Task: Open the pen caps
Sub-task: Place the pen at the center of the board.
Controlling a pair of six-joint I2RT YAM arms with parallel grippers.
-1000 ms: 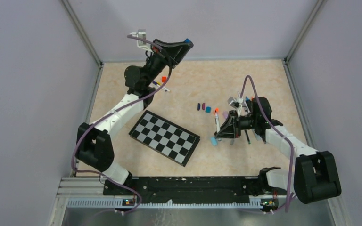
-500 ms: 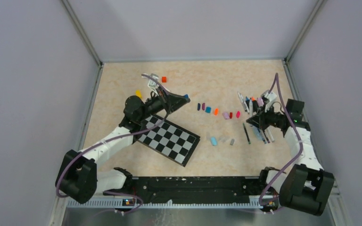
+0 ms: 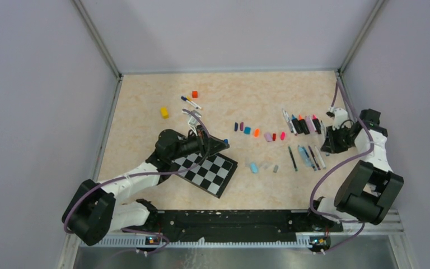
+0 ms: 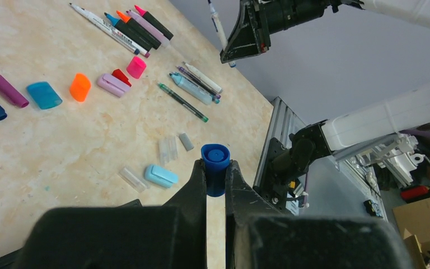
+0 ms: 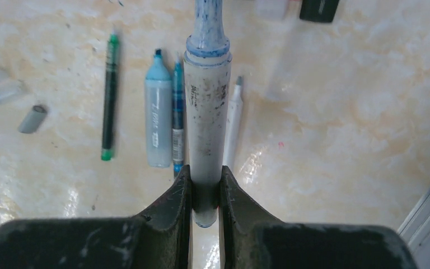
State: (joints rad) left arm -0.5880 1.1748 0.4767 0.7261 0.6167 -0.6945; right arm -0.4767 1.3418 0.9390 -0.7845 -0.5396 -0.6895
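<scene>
My left gripper (image 4: 216, 175) is shut on a blue pen cap (image 4: 215, 159), held above the far edge of the checkerboard; it shows in the top view too (image 3: 224, 143). My right gripper (image 5: 206, 190) is shut on a white marker (image 5: 207, 106) with a bare blue tip, held over the table's right side (image 3: 333, 140). A row of loose caps (image 3: 256, 133) in dark blue, purple, teal, orange, lilac, red and pink lies mid-table. A light blue cap (image 3: 253, 167), clear caps and a grey cap (image 3: 276, 168) lie nearer.
A checkerboard (image 3: 207, 175) lies under my left arm. Uncapped pens lie in two rows at right (image 3: 302, 124) (image 3: 308, 158). A yellow block (image 3: 164, 112), an orange-red cube (image 3: 195, 94) and two pens (image 3: 190, 102) sit at the back left. Walls enclose three sides.
My left arm has come down from the far back to above the checkerboard, still gripping the blue cap. My right arm has swung from mid-table to the right edge with the marker.
</scene>
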